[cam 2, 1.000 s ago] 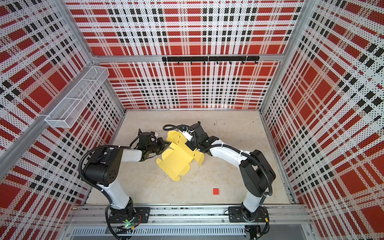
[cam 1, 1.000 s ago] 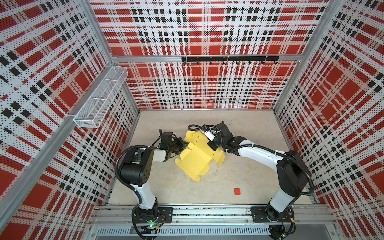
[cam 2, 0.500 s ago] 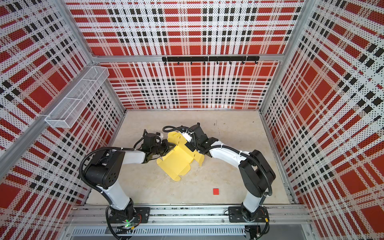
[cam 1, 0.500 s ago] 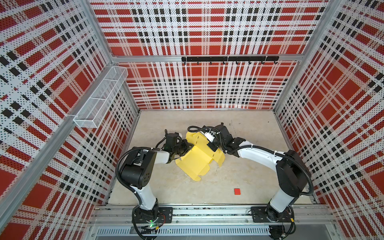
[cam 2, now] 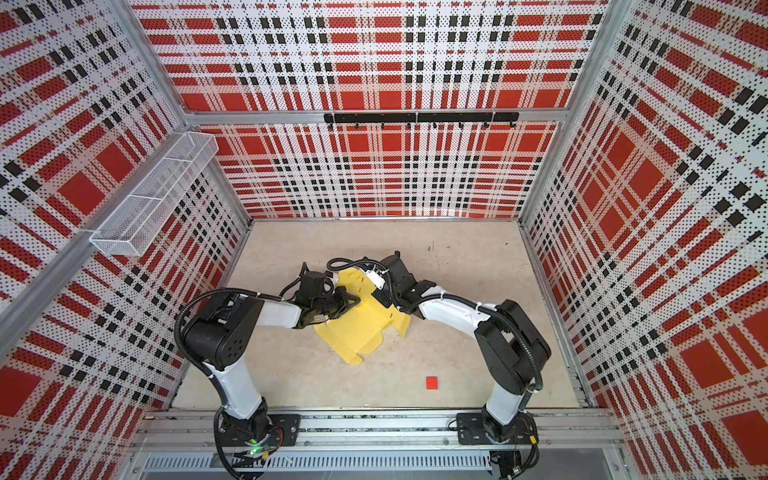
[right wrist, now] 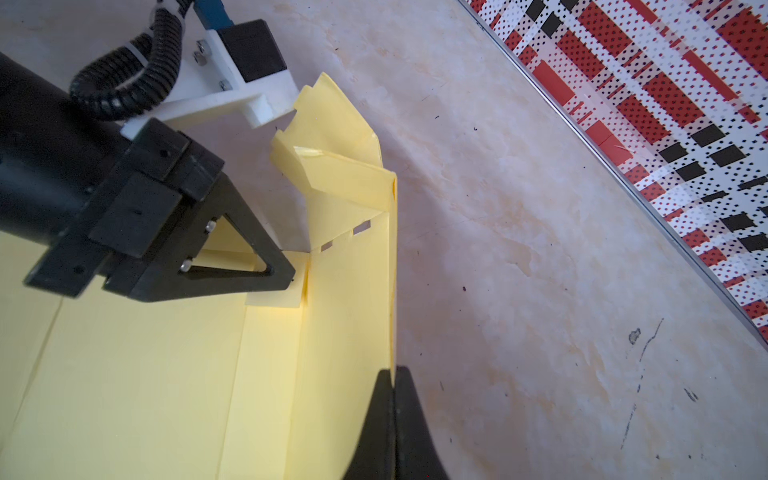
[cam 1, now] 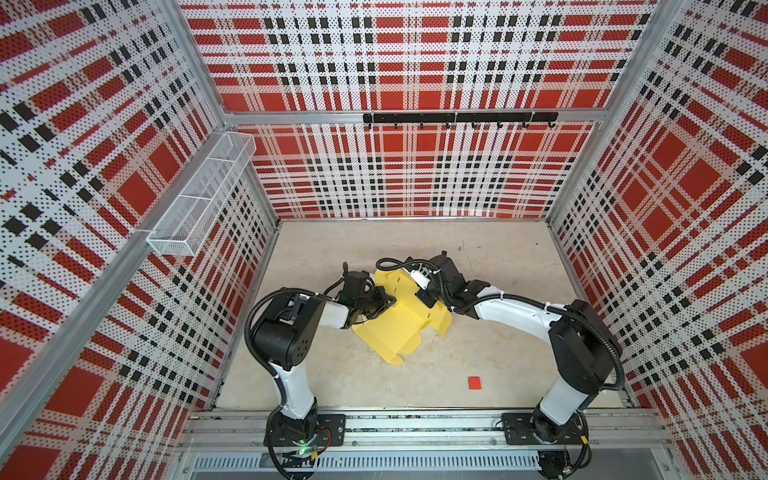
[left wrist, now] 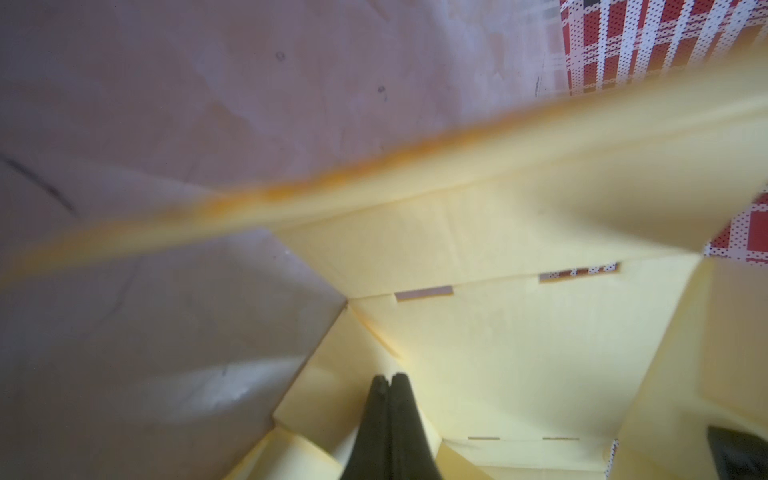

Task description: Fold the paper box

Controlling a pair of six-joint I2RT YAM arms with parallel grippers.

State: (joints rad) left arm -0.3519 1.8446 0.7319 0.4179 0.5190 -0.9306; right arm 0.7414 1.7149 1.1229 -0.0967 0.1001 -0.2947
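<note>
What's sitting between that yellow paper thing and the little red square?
Nothing: in both top views only bare beige tabletop separates the paper box from the red square.

The left arm (cam 1: 291, 332) and right arm (cam 1: 577, 345) bent inward, wrists low and close together. The left gripper (left wrist: 389, 380) had its 2 fingers pressed together; the right gripper (right wrist: 392, 376) pinched an edge of the paper box (right wrist: 166, 374).
</note>
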